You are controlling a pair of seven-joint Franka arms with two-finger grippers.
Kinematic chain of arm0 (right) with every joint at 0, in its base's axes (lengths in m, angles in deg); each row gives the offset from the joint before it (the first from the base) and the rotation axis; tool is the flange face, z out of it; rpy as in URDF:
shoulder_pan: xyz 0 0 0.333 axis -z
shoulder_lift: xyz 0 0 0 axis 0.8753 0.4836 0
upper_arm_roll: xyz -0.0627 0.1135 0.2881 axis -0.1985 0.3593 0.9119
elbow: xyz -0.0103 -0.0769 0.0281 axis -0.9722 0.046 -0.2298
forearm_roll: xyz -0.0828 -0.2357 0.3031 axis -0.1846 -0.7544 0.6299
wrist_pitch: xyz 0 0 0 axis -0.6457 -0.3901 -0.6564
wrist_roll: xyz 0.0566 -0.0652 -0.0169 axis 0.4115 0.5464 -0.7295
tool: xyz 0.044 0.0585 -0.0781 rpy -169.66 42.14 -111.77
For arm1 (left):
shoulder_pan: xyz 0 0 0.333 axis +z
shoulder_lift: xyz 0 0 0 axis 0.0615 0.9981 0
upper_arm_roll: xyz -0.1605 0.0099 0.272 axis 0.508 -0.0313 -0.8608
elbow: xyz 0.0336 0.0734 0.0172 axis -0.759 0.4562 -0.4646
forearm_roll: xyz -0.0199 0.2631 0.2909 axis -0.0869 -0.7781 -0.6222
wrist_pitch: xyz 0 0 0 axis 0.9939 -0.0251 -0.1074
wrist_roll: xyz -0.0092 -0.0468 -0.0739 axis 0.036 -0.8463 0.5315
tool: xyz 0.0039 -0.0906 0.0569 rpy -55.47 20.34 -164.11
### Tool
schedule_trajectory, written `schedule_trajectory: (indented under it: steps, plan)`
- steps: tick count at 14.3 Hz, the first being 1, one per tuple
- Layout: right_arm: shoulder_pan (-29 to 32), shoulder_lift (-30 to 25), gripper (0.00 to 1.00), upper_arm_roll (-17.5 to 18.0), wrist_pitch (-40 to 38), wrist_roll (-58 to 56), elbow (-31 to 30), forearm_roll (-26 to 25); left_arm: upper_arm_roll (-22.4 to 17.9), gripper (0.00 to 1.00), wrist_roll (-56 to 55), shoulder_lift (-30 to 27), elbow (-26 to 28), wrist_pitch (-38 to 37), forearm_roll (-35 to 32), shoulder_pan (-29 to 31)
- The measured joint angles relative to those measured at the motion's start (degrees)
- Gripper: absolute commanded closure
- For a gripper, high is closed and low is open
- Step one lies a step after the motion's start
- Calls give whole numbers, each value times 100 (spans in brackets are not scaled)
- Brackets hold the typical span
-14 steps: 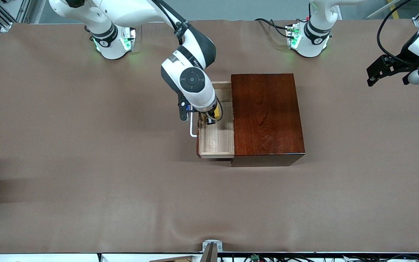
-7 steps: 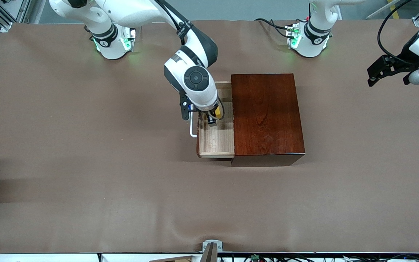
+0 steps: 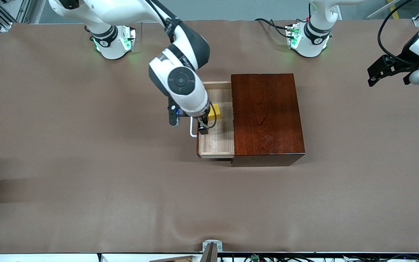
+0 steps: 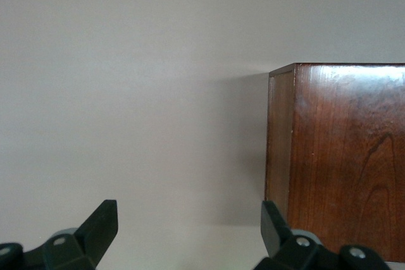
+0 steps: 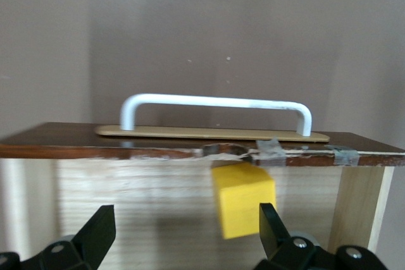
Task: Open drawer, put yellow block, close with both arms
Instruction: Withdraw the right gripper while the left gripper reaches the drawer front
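Front view
Box (image 3: 266, 116): glossy reddish-brown, in the middle of the brown table (image 3: 67, 163).
Drawer (image 3: 216, 140): pulled out toward the right arm's end of the table, light wood floor showing, white handle (image 3: 192, 130) on its front.
Yellow block (image 3: 214, 111): lying on the drawer floor, free of any finger.
Right gripper (image 3: 202, 128): hanging over the drawer's front edge, just beside the block and the handle; nothing is held.
Left gripper (image 3: 384, 71): up in the air over the left arm's end of the table, well apart from the box; this arm waits.

Left wrist view
Left gripper (image 4: 188, 232): jaws spread wide with bare table between them, nothing held.
Box (image 4: 342, 156): one wooden corner and side in sight.

Right wrist view
Right gripper (image 5: 186, 235): jaws spread wide and empty.
Yellow block (image 5: 243, 199): on the light wood floor inside the drawer (image 5: 126, 188), close to the inner face of the drawer front.
Handle (image 5: 218, 109): white loop on the dark front, untouched.
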Motion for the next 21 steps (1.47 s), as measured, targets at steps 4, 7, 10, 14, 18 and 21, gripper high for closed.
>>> schedule_trajectory:
  steps: [4, 7, 10, 14, 18, 21]
  plan:
    - [376, -221, 0, -7, -367, -208, 306, -4, 153, 0, -583, 1, -15, 6, 194, -59]
    - [586, -414, 0, -25, -753, -725, 352, -36, 623, 0, -1619, 74, -60, 66, 306, -102]
    - [863, -539, 0, -33, -1202, -1356, 567, -62, 1365, 0, -2945, 417, -197, 288, 306, -145]
    - [1283, -590, 0, -35, -1865, -2458, 909, -63, 2195, 0, -4349, 1147, -501, 635, 15, -287]
    - [1818, -754, 0, -36, -2341, -3868, 1143, -65, 2303, 0, -5670, 1734, -619, 1060, -537, -1119]
    - [2181, -938, 0, -34, -2691, -4851, 1162, -65, 2299, 0, -6548, 2358, -957, 1264, -1129, -1822]
